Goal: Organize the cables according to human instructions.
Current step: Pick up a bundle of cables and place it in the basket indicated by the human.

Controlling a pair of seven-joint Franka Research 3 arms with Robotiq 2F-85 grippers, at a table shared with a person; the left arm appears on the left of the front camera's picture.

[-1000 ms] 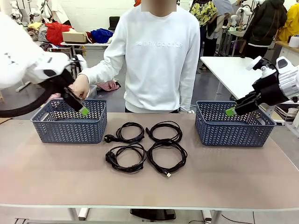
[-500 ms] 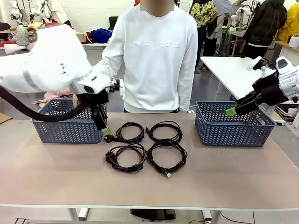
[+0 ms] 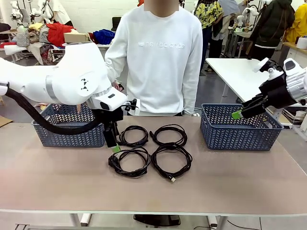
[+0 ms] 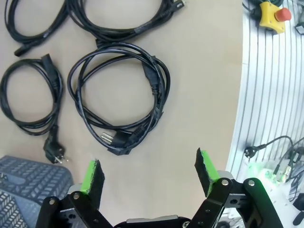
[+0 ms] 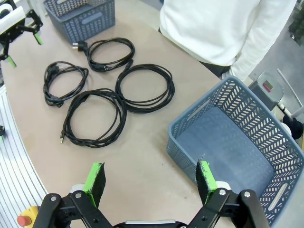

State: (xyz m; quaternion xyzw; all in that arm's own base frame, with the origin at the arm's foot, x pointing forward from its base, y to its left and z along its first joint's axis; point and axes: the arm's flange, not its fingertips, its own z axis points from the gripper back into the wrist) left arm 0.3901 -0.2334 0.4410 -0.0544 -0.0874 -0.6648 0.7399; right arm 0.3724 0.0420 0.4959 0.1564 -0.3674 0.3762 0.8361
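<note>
- Four black cables lay coiled in a two-by-two block at mid-counter (image 3: 235,184): far-left coil (image 3: 139,143), far-right coil (image 3: 168,144), near-left coil (image 3: 129,173), near-right coil (image 3: 185,166). The two right coils overlapped at their edges in the front view.
- The far-left coil's plug pointed toward the left basket (image 3: 57,135).
- The left end effector (image 3: 115,144) pointed down at the left edge of the block, between the far-left coil's plug and the near-left coil. Its fingers stood wide apart with nothing between them. Neither tip touched the counter.
- In the left wrist view the near-left coil lay just ahead of the spread green pads (image 4: 91,175), with bare counter between them.
- The right end effector (image 3: 238,114) hung above the right basket (image 3: 240,136), fingers spread, carrying nothing. The right wrist view showed that basket's blue floor bare.
- A person (image 3: 160,62) in a white sweatshirt stood at the far side, behind the cables.
</note>
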